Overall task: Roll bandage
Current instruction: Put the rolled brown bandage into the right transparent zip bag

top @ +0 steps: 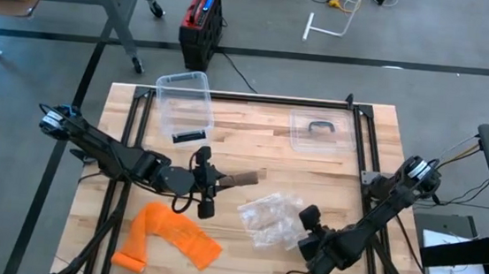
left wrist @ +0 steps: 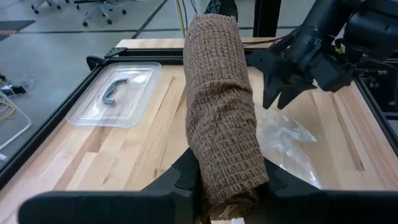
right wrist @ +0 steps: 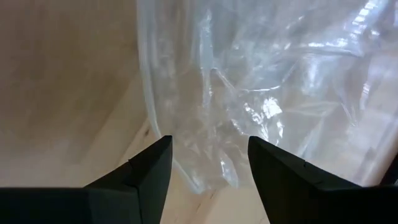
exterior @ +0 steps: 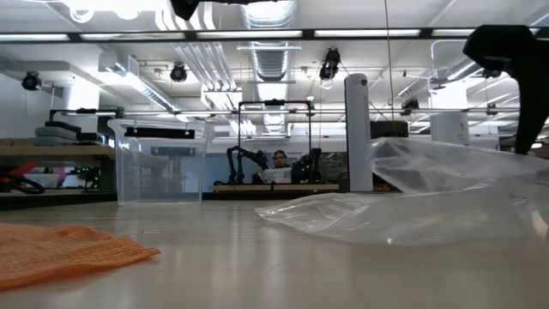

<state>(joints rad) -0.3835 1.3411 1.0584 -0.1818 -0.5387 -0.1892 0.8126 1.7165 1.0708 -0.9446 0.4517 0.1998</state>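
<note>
The clear plastic bag in the middle of the table serves as the landmark. On its near side, toward the robot's right, the right gripper hangs just over the bag's edge with its two fingers spread apart and nothing between them; its wrist view shows only crinkled plastic and bare wood in the gap. To the left of the bag and nearer the front edge lies an orange mesh cloth, well apart from it and untouched.

Just left of the bag and a little farther back, the left gripper is clenched on the brown bandage roll, which stands out from between its fingers as a thick wrapped cylinder pointing toward the bag; in the high view the roll shows as a short tan bar ahead of the gripper. The bandage looks already wound, so the rolling seems mostly done, and I judge the step in hand to be getting the roll into the bag. That would call for the right gripper to pinch one layer of the bag's mouth and lift it open while the left arm lines the roll up with the opening.

Beyond the bag sit a clear lid with a dark handle and, farther left, an open clear container
</note>
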